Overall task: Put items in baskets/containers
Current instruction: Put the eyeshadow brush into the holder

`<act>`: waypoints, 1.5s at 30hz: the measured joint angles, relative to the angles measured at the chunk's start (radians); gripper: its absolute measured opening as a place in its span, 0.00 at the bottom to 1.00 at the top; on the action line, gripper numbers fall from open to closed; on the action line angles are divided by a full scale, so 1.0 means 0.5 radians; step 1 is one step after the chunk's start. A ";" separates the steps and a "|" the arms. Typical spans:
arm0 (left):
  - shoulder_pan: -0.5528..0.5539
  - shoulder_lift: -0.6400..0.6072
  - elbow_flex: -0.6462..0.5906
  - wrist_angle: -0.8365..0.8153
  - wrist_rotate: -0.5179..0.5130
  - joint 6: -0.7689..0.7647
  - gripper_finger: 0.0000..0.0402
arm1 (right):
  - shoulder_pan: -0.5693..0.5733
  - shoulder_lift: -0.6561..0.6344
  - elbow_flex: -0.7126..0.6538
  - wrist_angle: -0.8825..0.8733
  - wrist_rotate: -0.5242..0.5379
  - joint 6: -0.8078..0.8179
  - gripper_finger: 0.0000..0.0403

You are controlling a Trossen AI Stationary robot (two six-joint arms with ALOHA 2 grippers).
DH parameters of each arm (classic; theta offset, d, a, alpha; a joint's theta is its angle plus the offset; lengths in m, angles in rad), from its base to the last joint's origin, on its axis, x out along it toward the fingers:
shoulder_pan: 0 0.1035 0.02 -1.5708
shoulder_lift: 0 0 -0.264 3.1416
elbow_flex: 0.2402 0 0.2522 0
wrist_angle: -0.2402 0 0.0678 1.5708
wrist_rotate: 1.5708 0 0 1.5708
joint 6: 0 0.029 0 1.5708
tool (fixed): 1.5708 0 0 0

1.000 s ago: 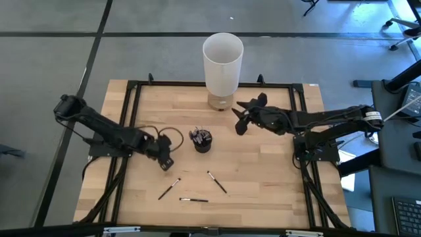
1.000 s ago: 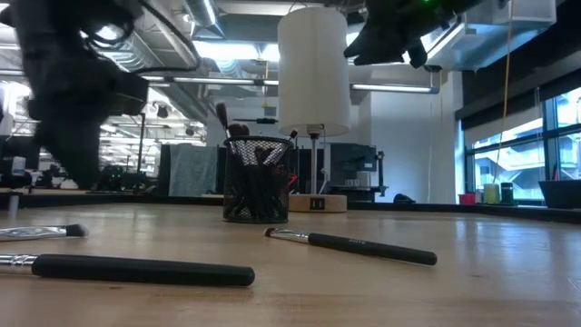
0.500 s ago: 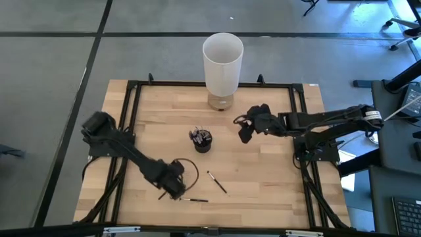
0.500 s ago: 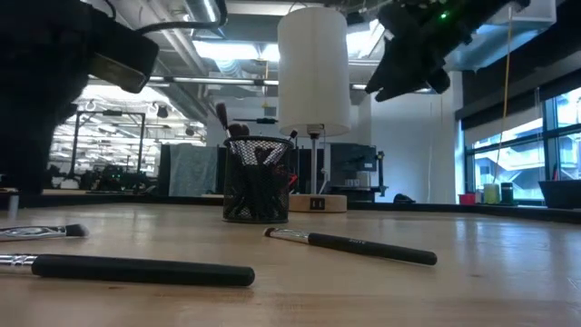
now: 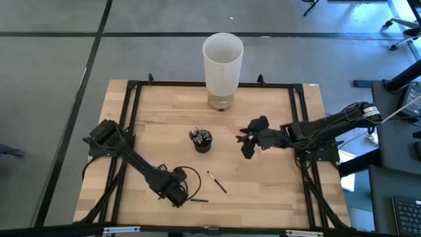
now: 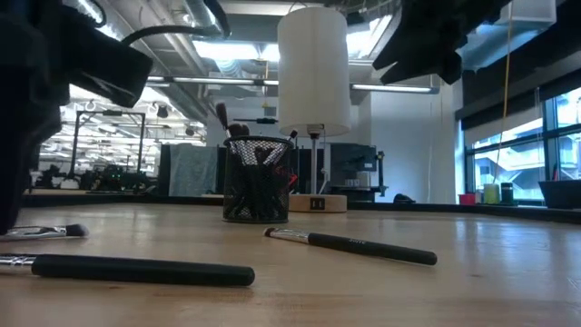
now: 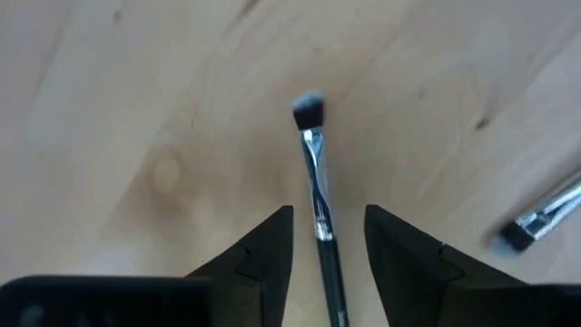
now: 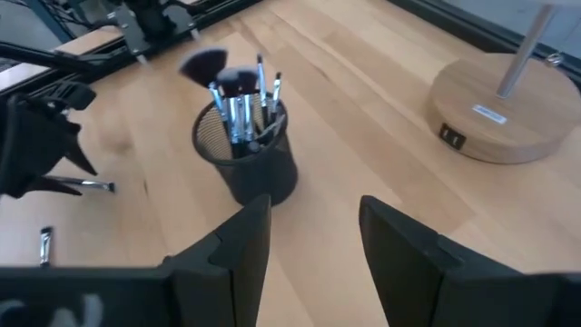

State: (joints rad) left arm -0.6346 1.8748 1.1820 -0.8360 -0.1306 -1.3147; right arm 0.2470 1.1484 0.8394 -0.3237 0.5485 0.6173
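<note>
The pale wooden desk (image 5: 263,178) carried a tall white cylinder (image 5: 222,62) at its far edge. Near the middle stood the small dark mesh cup (image 5: 202,141), already filled with brushes. Three thin dark-handled brushes remained near the front. The left gripper (image 5: 176,193) was lowered over one brush (image 7: 318,195), fingers released and straddling its handle, evidently for a pickup. The right gripper (image 5: 248,140) was held released beside the cup.

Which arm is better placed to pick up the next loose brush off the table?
Left. The left claw is open, straddling a brush on the table. The right claw hangs open near the cup, away from loose brushes.
</note>
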 joint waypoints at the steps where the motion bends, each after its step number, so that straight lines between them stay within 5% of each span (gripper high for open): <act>1: 0.000 0.003 0.000 0.001 0.019 0.000 0.33 | 0.010 0.000 0.000 -0.002 0.000 0.002 0.42; 6: -0.001 0.065 0.011 -0.003 0.091 0.071 0.28 | 0.064 0.000 0.000 -0.015 0.001 0.000 0.42; 14: 0.079 0.144 0.021 -0.003 0.193 0.263 0.04 | 0.121 -0.077 0.000 -0.100 0.026 0.035 0.42; 19: 0.104 0.056 0.037 -0.002 0.135 0.318 0.06 | 0.210 -0.142 0.000 -0.129 0.132 0.076 0.42; 24: 0.114 -0.161 0.142 0.025 -0.523 0.422 0.05 | 0.289 -0.221 0.000 -0.125 0.315 0.038 0.42; 30: 0.147 -0.432 0.160 0.257 -1.721 0.704 0.04 | 0.315 -0.267 0.000 -0.123 0.503 0.006 0.42; 33: 0.184 -0.476 0.161 0.380 -2.134 0.847 0.04 | 0.315 -0.268 0.000 -0.122 0.538 -0.013 0.42; 38: 0.367 -0.418 0.163 0.638 -2.223 1.077 0.04 | 0.297 -0.267 0.000 -0.061 0.550 -0.096 0.42; 45: 0.557 -0.223 0.159 0.844 -2.234 0.953 0.04 | 0.296 -0.267 0.000 -0.035 0.547 -0.152 0.42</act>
State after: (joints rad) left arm -0.3560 1.7634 1.2617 -0.4142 -1.2475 -0.8384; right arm 0.3950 1.0149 0.8394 -0.3413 0.8223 0.5411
